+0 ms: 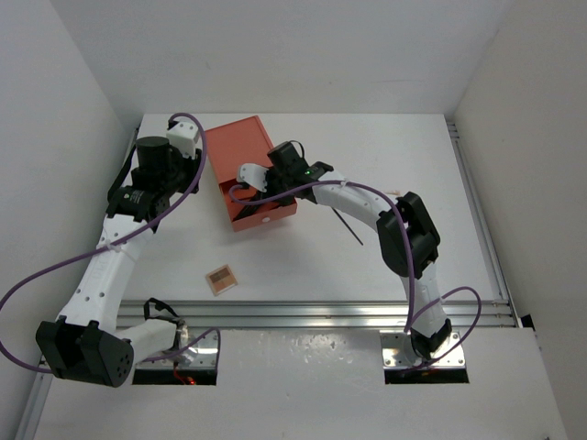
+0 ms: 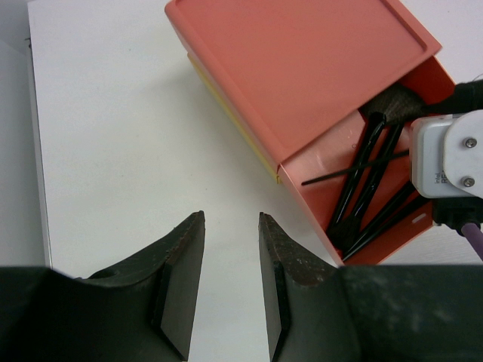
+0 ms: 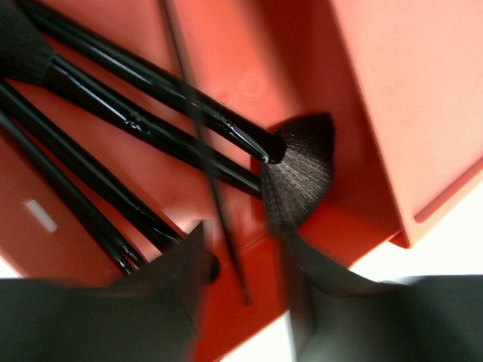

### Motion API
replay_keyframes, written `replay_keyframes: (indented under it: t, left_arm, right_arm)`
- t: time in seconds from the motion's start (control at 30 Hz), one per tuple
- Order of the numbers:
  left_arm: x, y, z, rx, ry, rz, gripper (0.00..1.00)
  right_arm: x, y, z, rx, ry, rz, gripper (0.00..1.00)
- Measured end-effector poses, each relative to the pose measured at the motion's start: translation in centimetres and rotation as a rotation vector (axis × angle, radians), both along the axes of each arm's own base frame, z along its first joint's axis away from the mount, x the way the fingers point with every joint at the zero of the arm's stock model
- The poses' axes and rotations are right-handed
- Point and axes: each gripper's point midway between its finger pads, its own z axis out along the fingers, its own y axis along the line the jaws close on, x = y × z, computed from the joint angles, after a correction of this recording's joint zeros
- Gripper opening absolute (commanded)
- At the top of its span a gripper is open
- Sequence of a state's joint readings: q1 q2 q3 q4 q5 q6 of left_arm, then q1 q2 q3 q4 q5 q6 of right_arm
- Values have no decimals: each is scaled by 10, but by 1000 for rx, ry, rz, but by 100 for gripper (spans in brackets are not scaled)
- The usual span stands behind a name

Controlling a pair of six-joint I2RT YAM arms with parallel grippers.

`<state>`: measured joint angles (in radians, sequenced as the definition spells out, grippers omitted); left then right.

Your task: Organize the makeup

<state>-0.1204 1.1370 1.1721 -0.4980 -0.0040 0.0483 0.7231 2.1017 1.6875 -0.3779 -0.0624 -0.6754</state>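
Closest to lens: right end effector [image 3: 241, 234], spread, over open drawer [image 3: 68, 234], w/ thin stick [image 3: 215, 196] betw. its tips, seemingly loose, not pinched. Alongside in drawer: black brushes [image 3: 136, 121] and fan brush [image 3: 298, 170]. Left end effector [image 2: 231, 219] likewise spread, empty, above bench [image 2: 113, 151] beside red box [image 2: 302, 68]. Not yet stowed: small palette [image 1: 220, 278] and second stick [image 1: 348, 229], both on bench. Probably mid-drop: lift straight up, keep tips wide, avoid snagging stick, then fetch second stick.
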Motion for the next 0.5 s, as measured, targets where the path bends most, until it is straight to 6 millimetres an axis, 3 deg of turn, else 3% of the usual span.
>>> replay_keyframes:
  t: [0.1, 0.17, 0.33, 0.4, 0.5]
  left_arm:
    - [0, 0, 0, -3, 0, 0, 40]
    - [0, 0, 0, -4, 0, -3, 40]
    - [0, -2, 0, -9, 0, -12, 40]
    - [1, -2, 0, -10, 1, -14, 40]
    - [2, -4, -1, -14, -1, -21, 40]
  right_arm:
    - [-2, -1, 2, 4, -3, -6, 61]
    - [-2, -1, 11, 30, -8, -28, 61]
    - [4, -2, 73, 228, -22, -167, 69]
    - [5, -15, 105, 348, -2, -248, 71]
    - [8, -59, 139, 474, 14, -388, 76]
